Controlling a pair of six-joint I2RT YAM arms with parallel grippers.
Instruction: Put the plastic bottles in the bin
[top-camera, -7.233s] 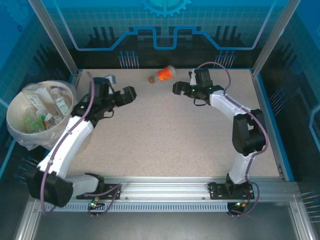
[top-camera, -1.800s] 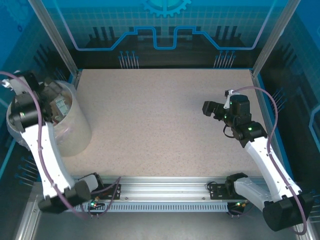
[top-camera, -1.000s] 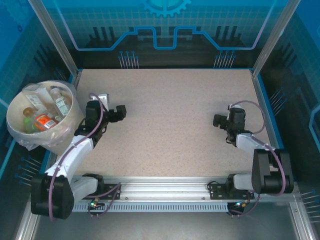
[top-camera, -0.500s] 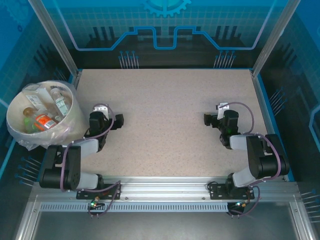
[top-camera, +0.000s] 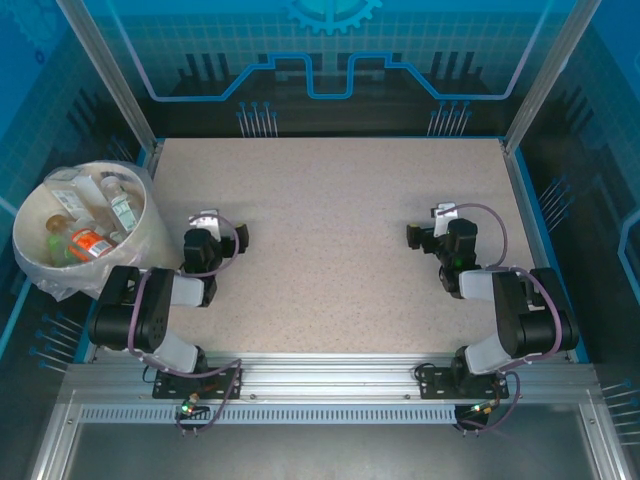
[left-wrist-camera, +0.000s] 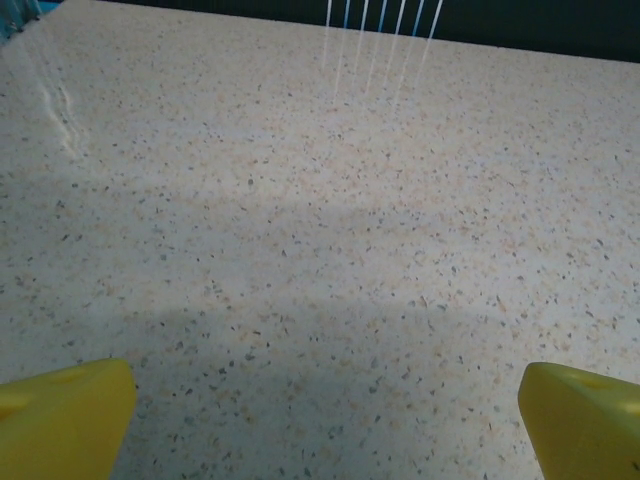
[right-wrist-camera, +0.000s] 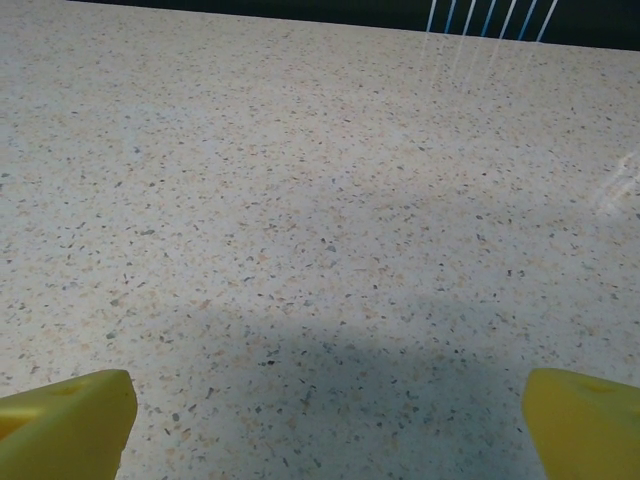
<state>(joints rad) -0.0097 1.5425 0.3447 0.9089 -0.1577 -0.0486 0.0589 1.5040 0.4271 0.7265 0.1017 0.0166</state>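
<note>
Evidently finished: plastic bottles (top-camera: 88, 242) lie inside the bin (top-camera: 35, 225); left gripper (top-camera: 228, 238) and right gripper (top-camera: 418, 237) gape wide, holding nothing.

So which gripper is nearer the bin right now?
Left. The left gripper sits open close beside the bin, just to its right; the right gripper is much farther off on that same side.
</note>
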